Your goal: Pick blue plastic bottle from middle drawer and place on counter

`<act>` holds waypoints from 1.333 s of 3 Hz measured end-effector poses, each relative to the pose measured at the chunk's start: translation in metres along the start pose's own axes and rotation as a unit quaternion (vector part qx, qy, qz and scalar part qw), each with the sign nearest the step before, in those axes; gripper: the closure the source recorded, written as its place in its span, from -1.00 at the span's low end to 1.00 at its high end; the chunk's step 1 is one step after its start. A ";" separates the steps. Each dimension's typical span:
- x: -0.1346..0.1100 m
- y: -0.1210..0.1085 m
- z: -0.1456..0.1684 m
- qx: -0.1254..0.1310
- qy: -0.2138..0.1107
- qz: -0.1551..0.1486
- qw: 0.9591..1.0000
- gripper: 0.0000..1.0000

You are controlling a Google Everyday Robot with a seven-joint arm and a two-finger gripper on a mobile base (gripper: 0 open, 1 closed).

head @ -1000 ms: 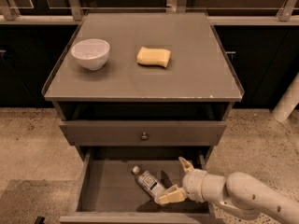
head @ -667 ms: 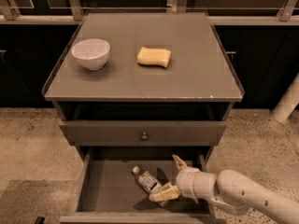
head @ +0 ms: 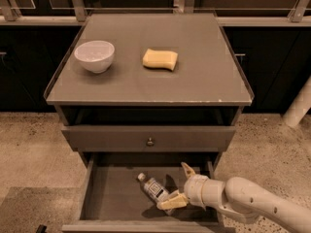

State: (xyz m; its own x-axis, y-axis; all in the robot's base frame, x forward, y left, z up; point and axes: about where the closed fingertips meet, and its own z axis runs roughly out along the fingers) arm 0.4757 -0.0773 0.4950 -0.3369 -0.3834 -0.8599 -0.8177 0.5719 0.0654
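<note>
Claw point(head: 178, 186) (fingers spread) beside blue plastic bottle point(head: 152, 188).

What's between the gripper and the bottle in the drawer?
Nothing; camera view shows bare middle drawer floor between the open gripper inside it and the blue plastic bottle.

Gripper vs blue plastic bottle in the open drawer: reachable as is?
Probably yes. The gripper sits open inside the middle drawer, right beside the blue plastic bottle lying on its side; nothing lies between them.
</note>
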 end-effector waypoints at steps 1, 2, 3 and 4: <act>0.014 -0.011 0.017 0.009 0.012 -0.003 1.000 -1.00; 0.027 -0.014 0.038 0.018 0.024 -0.009 1.000 -1.00; 0.036 -0.009 0.063 0.021 0.028 -0.010 0.999 -1.00; 0.047 0.003 0.083 0.019 0.033 0.003 0.999 -1.00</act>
State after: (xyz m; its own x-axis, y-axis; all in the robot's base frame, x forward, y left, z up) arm 0.4959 -0.0334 0.4123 -0.3719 -0.4262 -0.8247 -0.7980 0.6006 0.0495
